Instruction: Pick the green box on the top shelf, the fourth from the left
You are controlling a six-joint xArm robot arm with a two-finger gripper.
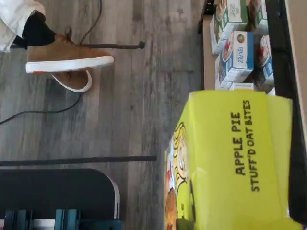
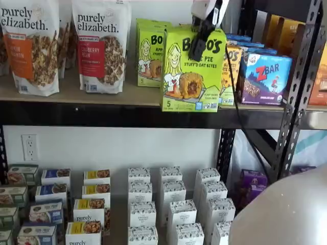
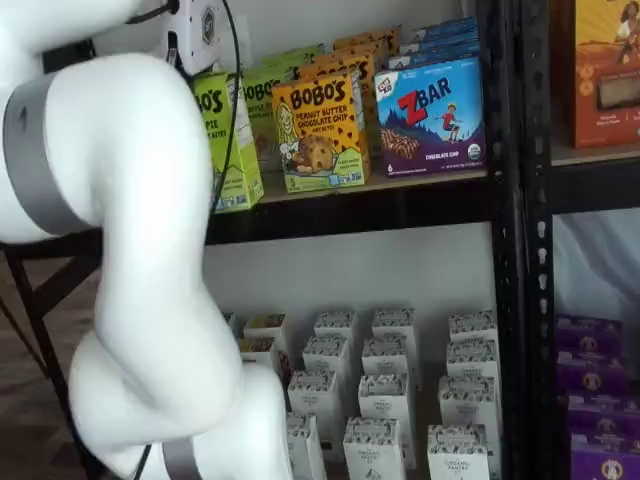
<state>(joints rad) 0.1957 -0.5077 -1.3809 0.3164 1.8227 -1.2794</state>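
Observation:
The green box (image 2: 191, 76), a lime Bobo's Apple Pie carton, is held in the air in front of the front rail of the top shelf (image 2: 102, 112), ahead of an identical green box (image 2: 148, 53) behind it. My gripper (image 2: 199, 48) comes down from above and is shut on the green box, with one black finger across its front face. The wrist view shows the box's top panel (image 1: 230, 158) close up. In a shelf view the white arm hides most of the box (image 3: 228, 150).
Purely Elizabeth bags (image 2: 99, 46) stand left of it. An orange Bobo's box (image 3: 315, 130) and a blue ZBar box (image 2: 265, 76) stand right. A black upright (image 2: 296, 92) is at the right. White cartons (image 2: 173, 204) fill the lower shelf. A person's shoe (image 1: 67, 55) is on the floor.

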